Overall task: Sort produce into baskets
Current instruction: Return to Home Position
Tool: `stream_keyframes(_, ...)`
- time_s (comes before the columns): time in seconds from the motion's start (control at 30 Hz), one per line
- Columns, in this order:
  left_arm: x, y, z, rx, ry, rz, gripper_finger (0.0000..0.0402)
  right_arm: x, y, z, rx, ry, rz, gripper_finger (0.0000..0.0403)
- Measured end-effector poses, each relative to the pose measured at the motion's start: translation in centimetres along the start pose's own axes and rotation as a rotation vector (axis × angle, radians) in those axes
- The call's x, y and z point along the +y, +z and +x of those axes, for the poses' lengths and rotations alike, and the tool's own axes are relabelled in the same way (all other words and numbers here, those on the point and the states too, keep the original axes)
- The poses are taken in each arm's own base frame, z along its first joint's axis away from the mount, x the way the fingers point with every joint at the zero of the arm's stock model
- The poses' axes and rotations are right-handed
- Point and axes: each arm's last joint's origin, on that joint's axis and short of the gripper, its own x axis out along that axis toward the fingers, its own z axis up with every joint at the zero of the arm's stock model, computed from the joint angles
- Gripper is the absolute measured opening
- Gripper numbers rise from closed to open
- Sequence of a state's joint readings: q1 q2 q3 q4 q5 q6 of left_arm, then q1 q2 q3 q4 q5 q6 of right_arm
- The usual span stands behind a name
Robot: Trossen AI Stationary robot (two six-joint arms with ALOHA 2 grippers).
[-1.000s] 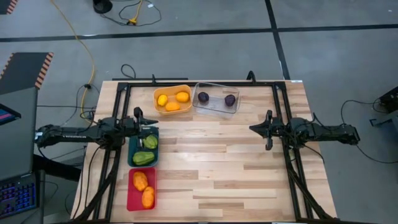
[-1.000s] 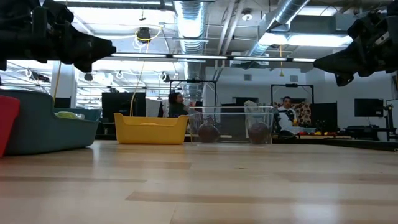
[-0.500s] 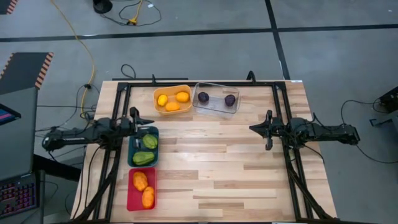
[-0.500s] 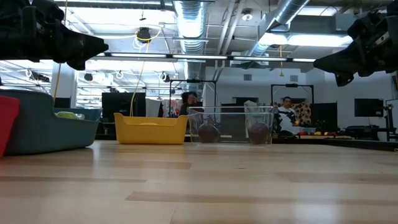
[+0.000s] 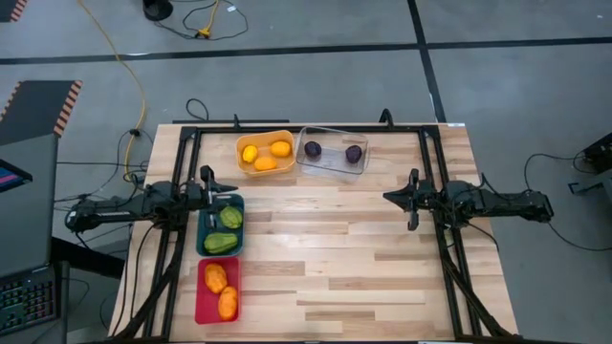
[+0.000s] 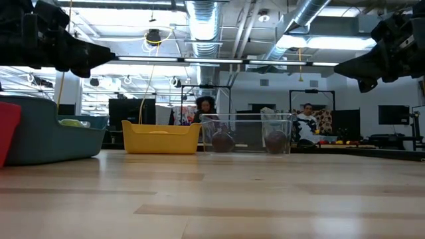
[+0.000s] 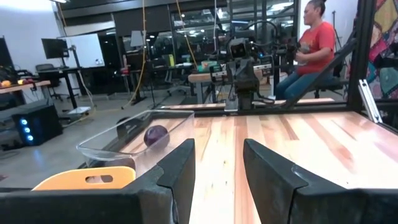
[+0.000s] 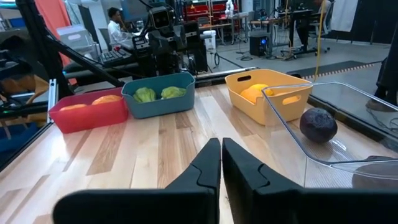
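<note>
I have the left gripper [image 5: 214,182] with jaws apart and the right gripper [image 5: 394,198] with jaws together. Yellow fruit [image 5: 250,154] lie in the far orange basket [image 5: 264,136], round dark purple pieces [image 5: 313,149] in the clear basket [image 5: 331,173].

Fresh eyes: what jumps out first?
Everything sits sorted by colour: yellow pieces in the orange basket, purple pieces in the clear basket, both at the far edge; green pieces in the teal basket, orange pieces in the red basket, left side. The left gripper, open, hangs by the teal basket; right gripper, shut, at right.
</note>
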State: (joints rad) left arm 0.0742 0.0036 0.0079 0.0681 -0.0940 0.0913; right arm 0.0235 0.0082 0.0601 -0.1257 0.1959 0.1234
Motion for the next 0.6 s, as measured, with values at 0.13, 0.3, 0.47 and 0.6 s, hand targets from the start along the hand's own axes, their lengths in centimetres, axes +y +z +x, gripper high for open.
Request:
stream_keyframes(0.13,-0.02,-0.21,0.00,0.021,-0.002,0.004,0.0122,0.00,0.00,0.00,0.000,0.002,0.000,0.0049)
stream_keyframes(0.3,-0.03,-0.28,0.00,0.027,-0.003,0.005,0.0122,0.02,-0.01,0.00,0.001,0.008,0.000,0.0050)
stream_keyframes(0.47,-0.03,-0.28,0.00,0.027,-0.003,-0.001,0.0122,0.03,-0.01,0.00,0.002,0.010,0.000,0.0051)
stream_keyframes(0.6,-0.03,-0.28,0.00,0.028,-0.003,-0.002,0.0122,0.03,-0.01,0.00,0.002,0.011,0.000,0.0051)
